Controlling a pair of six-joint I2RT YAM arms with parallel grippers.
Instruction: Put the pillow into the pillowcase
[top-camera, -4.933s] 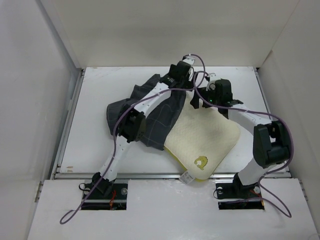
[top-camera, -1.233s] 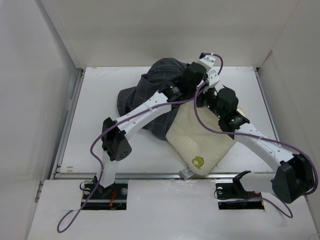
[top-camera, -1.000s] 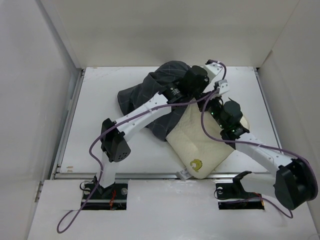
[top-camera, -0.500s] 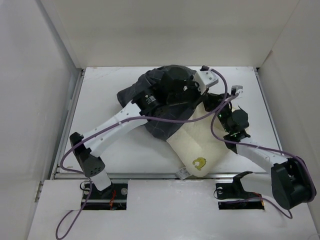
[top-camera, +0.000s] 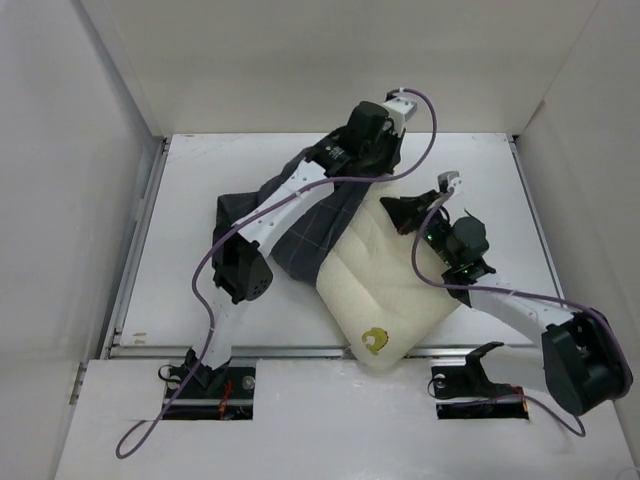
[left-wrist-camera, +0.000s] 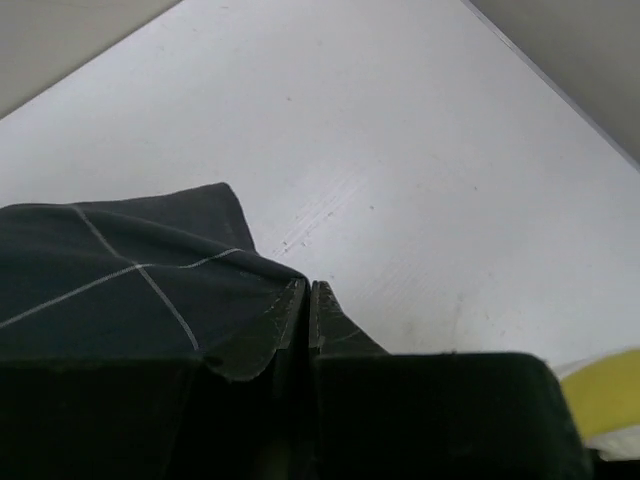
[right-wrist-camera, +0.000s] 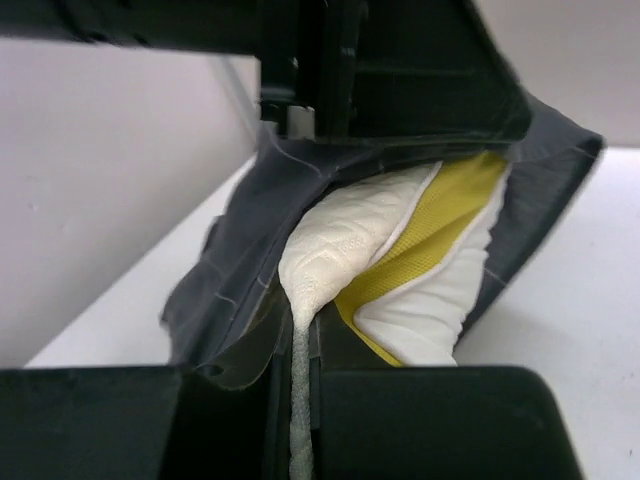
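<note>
Pillowcase (top-camera: 300, 235) edge is clamped in the shut left jaws over the table (top-camera: 185, 190), right jaws pinching the partly covered pillow's (top-camera: 385, 290) skin, left arm (top-camera: 290, 198) crossing the fabric.

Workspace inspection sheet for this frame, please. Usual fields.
Surface: white table, with faint scuffs in the left wrist view.
Job's things: the pillowcase lies left of centre, its mouth around the far end of the pillow. Most of the pillow is uncovered.
Clutter: nothing seen.
End effectors: the left end effector is shut on a pillowcase edge. The right end effector is shut on the pillow's cream cover.
Cables: purple cables run along both arms, and one loops out past the left wrist.
Surroundings: white walls on three sides.
</note>
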